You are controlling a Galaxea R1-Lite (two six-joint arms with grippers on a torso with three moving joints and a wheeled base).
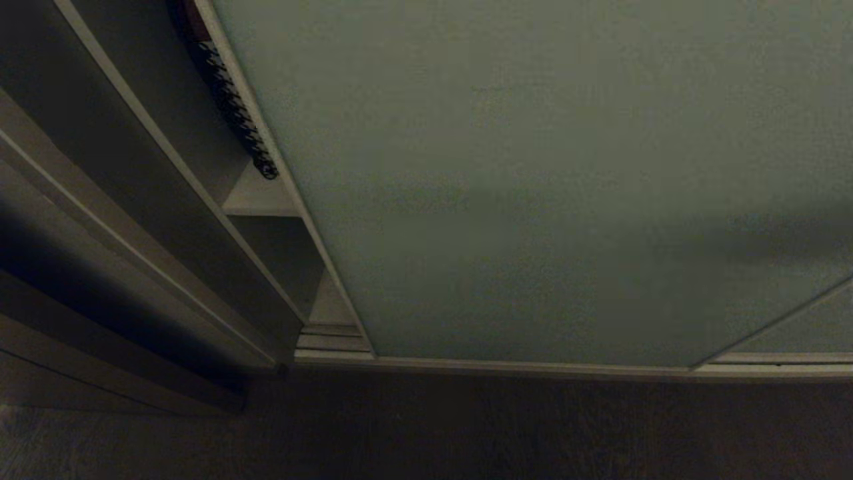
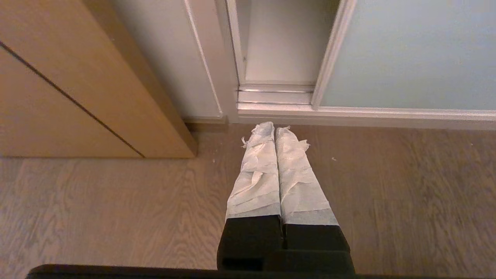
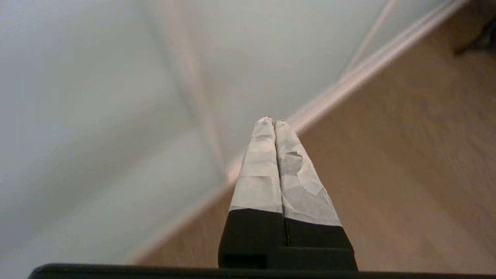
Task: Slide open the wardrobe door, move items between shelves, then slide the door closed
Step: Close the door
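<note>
Head view: the sliding wardrobe door (image 1: 533, 187) fills most of the frame, leaving a narrow gap on the left showing the shelves (image 1: 256, 199). Left wrist view: the left hand (image 2: 274, 130), pressed together, hangs over wooden floor (image 2: 116, 217) near the door's bottom track. Right wrist view: the right hand (image 3: 273, 122), pressed together, points at the door's base.

I see the sliding wardrobe door (image 1: 546, 187) covers almost all the front, so there is no way through it. Only a narrow gap stays open at its left edge, where the shelves (image 1: 261, 199) show. A strip of a houndstooth cushion (image 1: 233, 107) shows along the door's edge in the upper part of that gap. On the left, a wooden cabinet (image 2: 77, 89) blocks the side. The floor (image 2: 387, 201) before the wardrobe is free.
</note>
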